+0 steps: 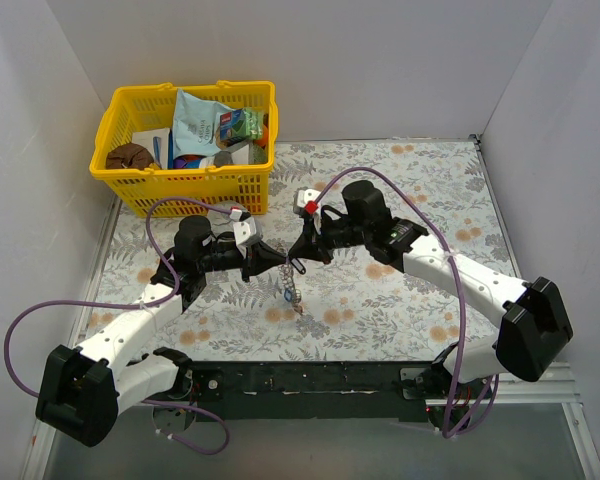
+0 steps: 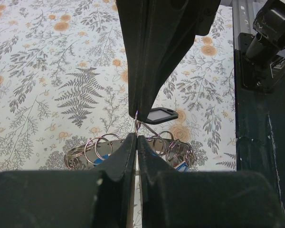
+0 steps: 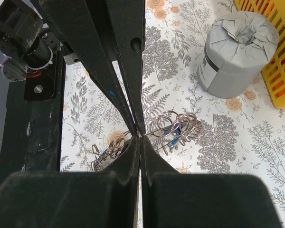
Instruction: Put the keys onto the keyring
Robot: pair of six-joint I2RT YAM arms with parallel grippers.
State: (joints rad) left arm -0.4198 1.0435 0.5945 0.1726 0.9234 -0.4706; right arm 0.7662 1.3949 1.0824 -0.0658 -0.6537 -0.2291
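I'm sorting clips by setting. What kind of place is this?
Likely a robot test booth: plain white walls box in a flowered tabletop, two arms are bolted at its near edge, and a yellow basket holds oddments.

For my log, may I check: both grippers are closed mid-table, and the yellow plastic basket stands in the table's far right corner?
Not quite: the yellow plastic basket stands in the far left corner, as the top external view shows. The left gripper and right gripper are indeed closed mid-table.

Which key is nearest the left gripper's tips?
The dark grey key, just right of the left gripper's shut tips. The blue ones sit lower, among the rings.
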